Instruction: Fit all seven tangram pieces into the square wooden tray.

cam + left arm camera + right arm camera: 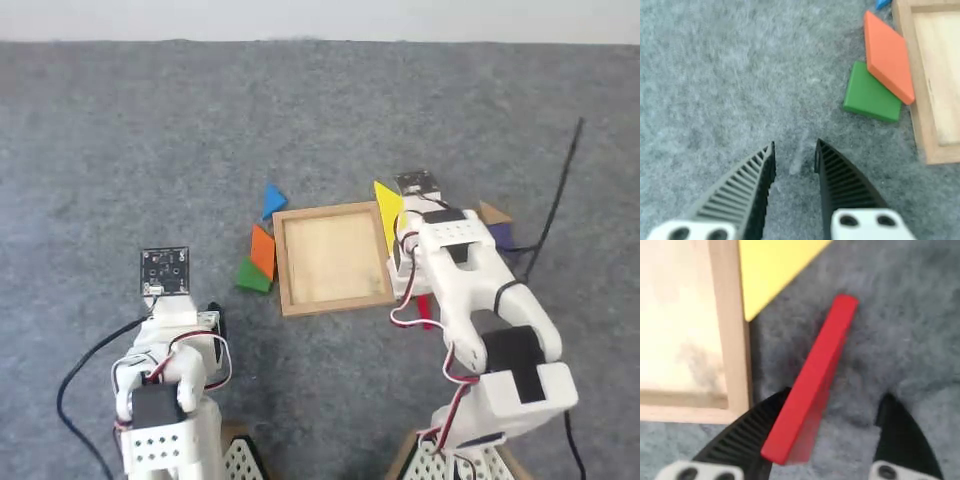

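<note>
Closest to us are the two white arms. The left arm [165, 400] sits at the near left, and the right arm [480, 300] stretches forward along the tray's right side. We see the left fingers [752, 185] slightly parted over bare carpet, gripping nothing. The right fingers [747, 435] are spread wide. A red wooden piece [812, 375] stands tilted on its edge between them, leaning on one finger and apart from the other.

Under everything lies the grey carpeted tabletop [150, 130]. At its middle is the square wooden tray [335, 303], its pale floor showing.

A yellow wooden triangle [388, 210] lies at the tray's far right corner, with one edge overlapping the rim. Just beside the tray's left rim we find an orange wooden parallelogram [263, 250], which partly overlaps a green wooden square [252, 277]. A small blue wooden triangle [273, 200] lies near the tray's far left corner.

Beyond the right arm a purple piece [500, 238] and a tan piece [493, 213] peek out. We cannot tell their shapes.
</note>
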